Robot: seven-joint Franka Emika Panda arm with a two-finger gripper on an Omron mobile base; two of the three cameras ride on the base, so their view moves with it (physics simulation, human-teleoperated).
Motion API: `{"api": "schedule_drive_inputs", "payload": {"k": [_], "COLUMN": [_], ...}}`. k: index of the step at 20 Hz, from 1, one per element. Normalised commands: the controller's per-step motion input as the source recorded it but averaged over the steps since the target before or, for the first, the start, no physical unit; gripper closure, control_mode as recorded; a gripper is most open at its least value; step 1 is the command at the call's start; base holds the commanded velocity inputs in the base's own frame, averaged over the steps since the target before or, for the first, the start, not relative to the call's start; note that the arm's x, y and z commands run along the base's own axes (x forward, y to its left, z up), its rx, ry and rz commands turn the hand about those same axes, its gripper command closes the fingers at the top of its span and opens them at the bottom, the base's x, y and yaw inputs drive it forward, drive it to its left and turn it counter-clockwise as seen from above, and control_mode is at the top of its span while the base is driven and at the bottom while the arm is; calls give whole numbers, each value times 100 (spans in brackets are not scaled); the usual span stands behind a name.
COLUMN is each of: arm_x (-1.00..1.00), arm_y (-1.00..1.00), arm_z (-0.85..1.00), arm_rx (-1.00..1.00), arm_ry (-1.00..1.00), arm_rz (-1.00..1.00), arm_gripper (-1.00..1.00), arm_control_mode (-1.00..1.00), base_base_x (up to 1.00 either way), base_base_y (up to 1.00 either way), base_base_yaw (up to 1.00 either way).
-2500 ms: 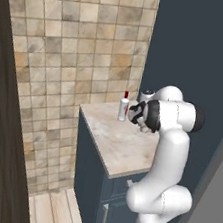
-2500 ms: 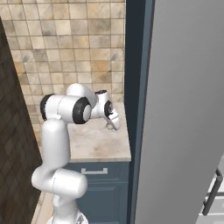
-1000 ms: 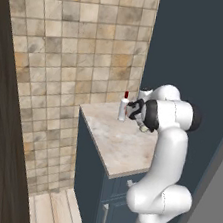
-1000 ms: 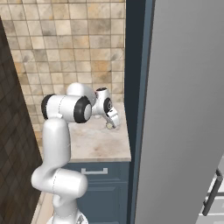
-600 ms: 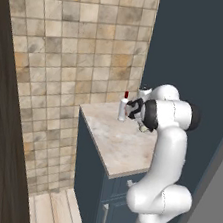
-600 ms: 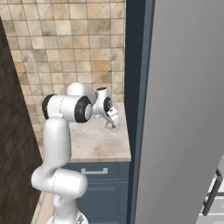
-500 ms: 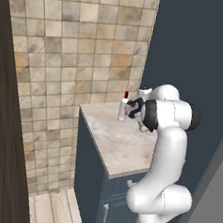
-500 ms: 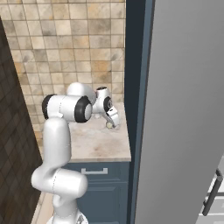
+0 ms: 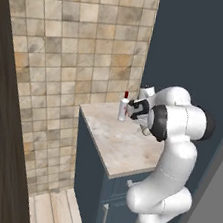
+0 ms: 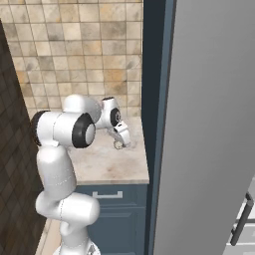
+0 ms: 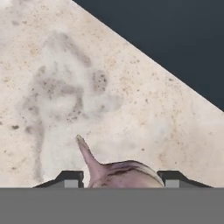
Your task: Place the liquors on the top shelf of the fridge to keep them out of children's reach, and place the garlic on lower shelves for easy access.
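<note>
Pinkish-white garlic (image 11: 120,174) on a beige, grey-mottled marble top (image 11: 65,87) — red-capped white bottle (image 9: 123,108) behind.

Looking along my gripper (image 11: 117,179), I saw the garlic (image 11: 118,173) sitting right btwn my two dark fingertips (image 11: 70,178), bulb whitish-pink w/ purplish streaks, its pointed tip slanting up & to the left in frame. Tips stood close on either side of the bulb; looked clamped on it. Behind it lay the marble top (image 11: 65,96), pale beige w/ grey mottling & small specks. A dark blue surface (image 11: 175,43) took the upper right corner, meeting the marble along a diagonal edge.
</note>
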Motion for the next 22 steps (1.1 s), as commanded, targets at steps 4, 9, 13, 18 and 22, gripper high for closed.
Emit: {"api": "schedule_drive_inputs", "payload": {"k": [4, 9, 13, 18, 22], "arm_x": [-93, -84, -99, -100, -88], "arm_y": [58, 51, 20, 0, 9], "arm_z": [69, 94, 98, 85, 71], "arm_rx": [-5, 0, 2, 5, 0], "arm_ry": [-14, -18, -22, -30, -25], "arm_rz": [24, 36, 36, 43, 36], "arm_gripper": [100, 100, 100, 100, 100], "arm_control_mode": [-100, -100, -100, -100, -100], "base_base_x": [0, 0, 0, 0, 0], "base_base_y": [0, 0, 0, 0, 0], "base_base_yaw": [0, 0, 0, 0, 0]}}
